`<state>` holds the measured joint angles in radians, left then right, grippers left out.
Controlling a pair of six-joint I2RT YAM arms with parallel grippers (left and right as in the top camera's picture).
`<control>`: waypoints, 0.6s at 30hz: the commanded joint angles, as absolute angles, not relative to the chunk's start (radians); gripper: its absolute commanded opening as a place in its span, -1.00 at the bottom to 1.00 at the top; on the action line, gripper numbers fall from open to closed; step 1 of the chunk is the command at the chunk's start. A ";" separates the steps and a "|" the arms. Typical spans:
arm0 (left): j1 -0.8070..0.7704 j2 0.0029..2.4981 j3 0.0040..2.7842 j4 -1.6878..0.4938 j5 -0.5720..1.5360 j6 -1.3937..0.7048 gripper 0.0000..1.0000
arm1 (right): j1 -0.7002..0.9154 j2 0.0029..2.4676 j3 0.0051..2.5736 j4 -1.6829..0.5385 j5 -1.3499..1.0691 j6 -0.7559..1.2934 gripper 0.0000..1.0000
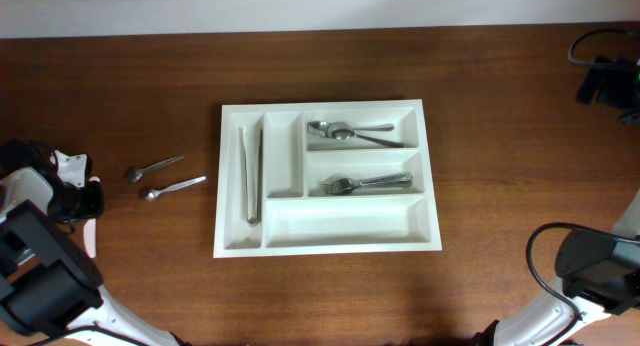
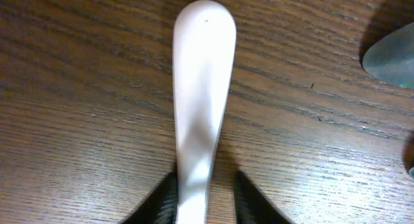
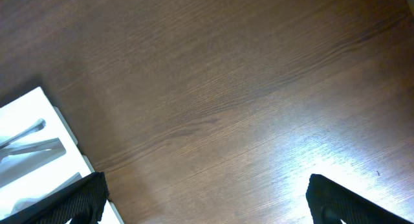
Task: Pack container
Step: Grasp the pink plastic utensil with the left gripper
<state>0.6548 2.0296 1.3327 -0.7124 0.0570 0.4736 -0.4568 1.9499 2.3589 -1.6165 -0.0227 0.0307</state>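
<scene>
Our left claw [image 2: 206,185] sits narrow around a white spoon handle [image 2: 202,88] between its fingers, grip unclear; right claw [image 3: 207,201] gapes wide

Left pincer [image 2: 206,201] sits low, 2 fingers [image 2: 162,206] narrowed about a white handle [image 2: 202,88]; right pincer [image 3: 207,198] hangs wide open.

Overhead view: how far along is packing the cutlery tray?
Done: the large white plastic cutlery tray holds long metal pieces in one narrow slot, spoons and forks in two wider ones. In hand: the left gripper straddles a white spoon-shaped utensil on the wooden table; a firm grip isn't clear. Left: that utensil and two small metal spoons beside the tray. The right gripper is open and empty.
</scene>
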 commanded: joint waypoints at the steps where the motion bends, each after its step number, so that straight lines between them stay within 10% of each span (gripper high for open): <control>1: 0.657 2.098 1.311 -0.718 0.049 0.477 -0.57 | -0.458 1.950 2.360 -1.618 -0.014 0.042 0.98; 7: 0.657 2.098 1.311 -0.726 0.049 0.477 -0.96 | -0.458 1.950 2.360 -1.620 -0.014 0.042 0.98; 18: 0.610 2.098 1.402 -0.866 0.046 0.389 -0.96 | -0.458 1.950 2.360 -1.619 -0.014 0.042 0.98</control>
<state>0.6460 2.0438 1.3682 -0.8032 0.0528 0.4435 -0.4568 1.9499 2.3589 -1.6199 -0.0227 0.0303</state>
